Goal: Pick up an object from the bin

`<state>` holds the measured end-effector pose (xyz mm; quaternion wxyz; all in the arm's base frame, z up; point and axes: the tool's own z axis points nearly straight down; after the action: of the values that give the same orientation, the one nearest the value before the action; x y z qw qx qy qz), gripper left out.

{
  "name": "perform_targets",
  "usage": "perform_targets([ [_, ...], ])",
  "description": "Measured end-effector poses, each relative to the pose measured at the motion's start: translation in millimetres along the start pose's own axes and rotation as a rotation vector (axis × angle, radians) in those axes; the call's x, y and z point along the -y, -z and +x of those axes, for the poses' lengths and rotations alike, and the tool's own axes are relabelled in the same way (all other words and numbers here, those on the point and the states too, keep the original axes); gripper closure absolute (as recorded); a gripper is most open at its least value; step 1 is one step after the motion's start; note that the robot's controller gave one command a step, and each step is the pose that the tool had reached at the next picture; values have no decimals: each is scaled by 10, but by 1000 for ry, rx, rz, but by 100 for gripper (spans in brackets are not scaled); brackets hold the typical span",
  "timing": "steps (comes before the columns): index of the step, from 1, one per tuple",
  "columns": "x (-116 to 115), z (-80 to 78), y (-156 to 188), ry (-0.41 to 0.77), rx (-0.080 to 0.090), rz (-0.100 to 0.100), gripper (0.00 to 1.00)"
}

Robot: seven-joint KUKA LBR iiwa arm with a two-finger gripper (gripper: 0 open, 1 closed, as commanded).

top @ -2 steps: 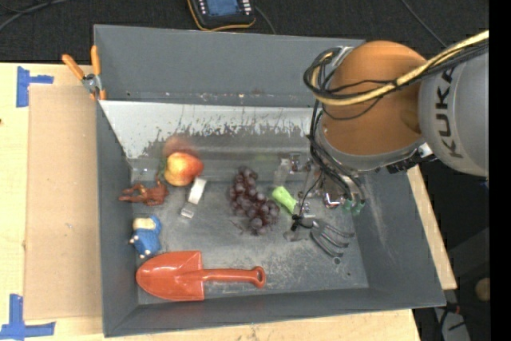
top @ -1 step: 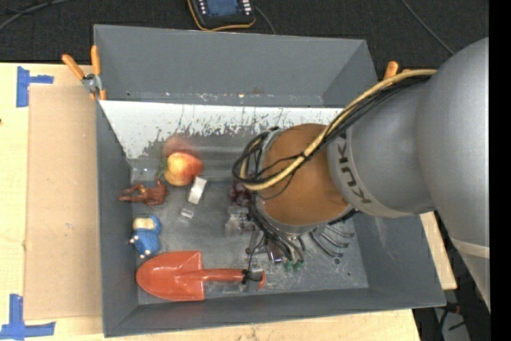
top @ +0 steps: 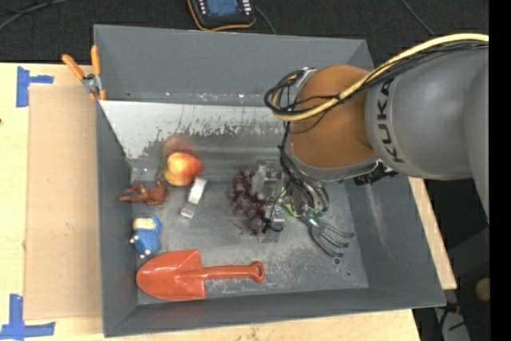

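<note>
My gripper (top: 274, 208) reaches down into the middle of the bin, below the arm's orange cover. It stands right against the right side of a dark red bunch of grapes (top: 245, 200), which lies on the bin floor. The gripper's lower part overlaps the bunch's right edge and hides it. Just right of the gripper lies a metal fork (top: 331, 235), tines toward the front. A small white block (top: 193, 196) rests to the left of the grapes.
A red and yellow apple (top: 184, 168) sits at the back left, with a brown toy figure (top: 144, 193) beside it. A blue and yellow toy (top: 145, 233) lies lower left. A red plastic shovel (top: 188, 275) stretches along the front wall.
</note>
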<state>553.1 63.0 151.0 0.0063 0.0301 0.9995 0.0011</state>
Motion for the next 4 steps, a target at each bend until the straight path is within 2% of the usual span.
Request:
perform_targets([
  [1,-794,768,-521,-27,-30,1,0],
  [2,130,-165,-813,-193,11,2,0],
  [3,-1305,828,-812,261,-30,-5,100],
  [4,-1296,822,-812,259,-29,-4,100],
])
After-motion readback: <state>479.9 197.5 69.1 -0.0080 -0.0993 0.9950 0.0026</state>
